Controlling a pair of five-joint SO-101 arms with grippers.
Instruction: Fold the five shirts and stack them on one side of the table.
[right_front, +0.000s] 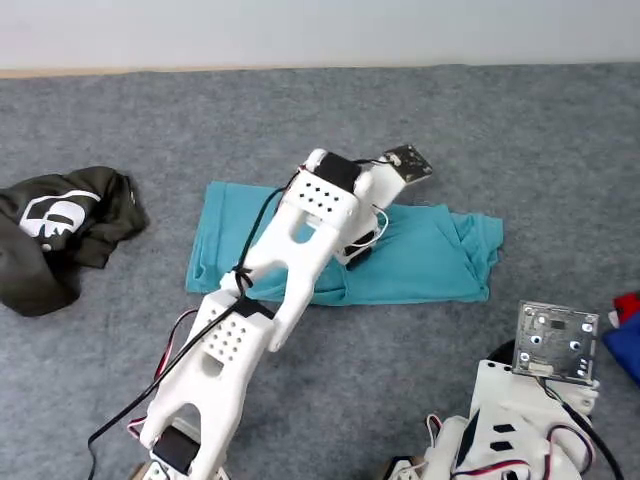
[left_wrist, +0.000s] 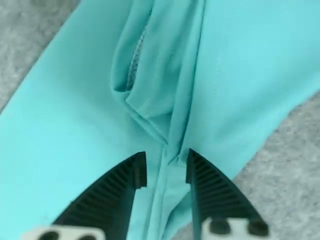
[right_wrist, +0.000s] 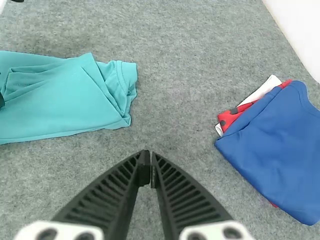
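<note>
**Fingers (left_wrist: 125, 187) spread astride a teal crease**

Parted on the left gripper (left_wrist: 166, 170), one black ribbed finger to each side of a raised crease in the teal shirt (left_wrist: 75, 125), with nothing clamped between them. Tips close over the cloth; cannot tell whether they touch it. Carried at the end of the white left arm (right_front: 300, 230), stretched from the near edge of the table out over the middle of that shirt.

Teal shirt: a long, partly folded band across the middle of the grey table (right_front: 150, 110), with one sleeve bunched at the end nearer the right arm (right_front: 510, 420).

Right gripper (right_wrist: 151, 167): fingers pressed together at the tips, holding nothing. Hangs above bare grey surface on the near side of the table, between the teal shirt's sleeve end and the stack, touching neither.

Stack at the table's edge on the right arm's side: folded blue shirt (right_wrist: 275, 150) on top, red garment (right_wrist: 227, 117) and white garment (right_wrist: 267, 85) peeking out from beneath it. Well apart from the teal shirt.

Black shirt (right_front: 60, 235) with a white print: crumpled in an unfolded heap on the opposite side of the table, near the teal shirt's other end but not touching it.
</note>
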